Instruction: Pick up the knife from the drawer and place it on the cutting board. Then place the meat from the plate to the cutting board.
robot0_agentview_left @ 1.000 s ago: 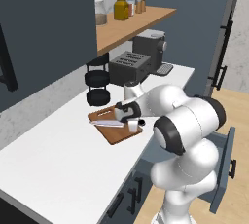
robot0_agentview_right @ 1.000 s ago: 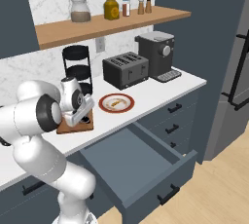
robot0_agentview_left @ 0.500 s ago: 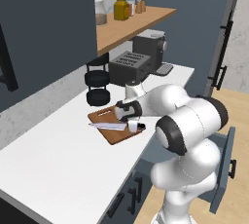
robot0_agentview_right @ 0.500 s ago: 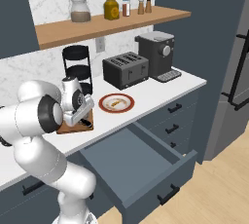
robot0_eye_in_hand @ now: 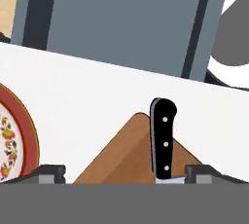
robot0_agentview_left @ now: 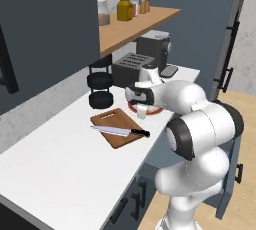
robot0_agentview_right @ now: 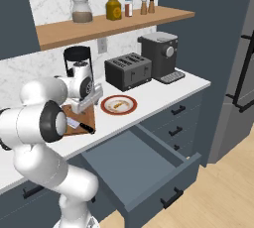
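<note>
The knife (robot0_agentview_left: pixel 121 131) lies flat on the cutting board (robot0_agentview_left: pixel 111 120), its silver blade toward the back left and its black handle (robot0_agentview_left: pixel 140 133) at the board's near corner. My gripper (robot0_agentview_left: pixel 141 112) hovers just above that corner, open and holding nothing. In the hand view the knife handle (robot0_eye_in_hand: pixel 163 139) rests on the board (robot0_eye_in_hand: pixel 127 157) between my spread fingertips (robot0_eye_in_hand: pixel 51 172), touching neither. The plate (robot0_agentview_right: pixel 130 101) sits to the board's right with the small tan meat (robot0_agentview_right: pixel 117 105) on it. The drawer (robot0_agentview_right: pixel 140 166) stands pulled open below the counter.
A black toaster (robot0_agentview_right: pixel 128 70) and a coffee machine (robot0_agentview_right: pixel 159 54) stand behind the plate. A black stacked container (robot0_agentview_left: pixel 100 89) is just behind the board. A shelf with jars (robot0_agentview_right: pixel 113 8) hangs above. White counter (robot0_agentview_left: pixel 55 171) stretches left of the board.
My gripper has opened and let go of the knife, which now rests on the board. The hand has lifted slightly off the board toward the plate.
</note>
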Robot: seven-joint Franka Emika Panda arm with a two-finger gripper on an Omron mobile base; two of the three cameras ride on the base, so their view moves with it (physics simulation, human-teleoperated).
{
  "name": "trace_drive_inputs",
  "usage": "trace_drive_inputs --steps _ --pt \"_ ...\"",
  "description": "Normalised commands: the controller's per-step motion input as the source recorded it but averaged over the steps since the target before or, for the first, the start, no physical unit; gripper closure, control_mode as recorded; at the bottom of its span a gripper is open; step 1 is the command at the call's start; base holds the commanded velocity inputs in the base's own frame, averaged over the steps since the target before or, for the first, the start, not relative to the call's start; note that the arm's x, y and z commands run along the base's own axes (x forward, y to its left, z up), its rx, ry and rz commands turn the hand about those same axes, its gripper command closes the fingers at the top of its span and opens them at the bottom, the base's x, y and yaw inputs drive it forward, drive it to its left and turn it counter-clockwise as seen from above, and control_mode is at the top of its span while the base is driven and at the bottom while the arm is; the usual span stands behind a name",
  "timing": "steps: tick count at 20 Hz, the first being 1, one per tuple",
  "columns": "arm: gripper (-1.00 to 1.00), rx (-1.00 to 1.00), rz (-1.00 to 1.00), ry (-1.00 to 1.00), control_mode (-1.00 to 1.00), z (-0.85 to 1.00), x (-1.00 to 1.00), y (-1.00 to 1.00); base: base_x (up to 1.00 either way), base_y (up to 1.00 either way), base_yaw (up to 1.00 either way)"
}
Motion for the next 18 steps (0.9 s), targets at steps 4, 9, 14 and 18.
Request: trace_drive_inputs --steps 4,9,14,18 --pt "-1.0 0.06 -0.26 0.07 -1.0 0.41 1.0 -0.48 0.0 0.0 0.0" --pt "-1.0 0.0 -0.41 0.1 -1.0 -0.15 0.93 -0.12 0.0 0.0 0.0" --pt "-1.0 0.0 -0.55 0.07 -1.0 -0.26 0.34 0.06 0.0 0.0 0.0" --pt "-1.0 0.0 -0.37 0.04 -1.0 -0.54 0.23 0.28 0.0 0.0 0.0"
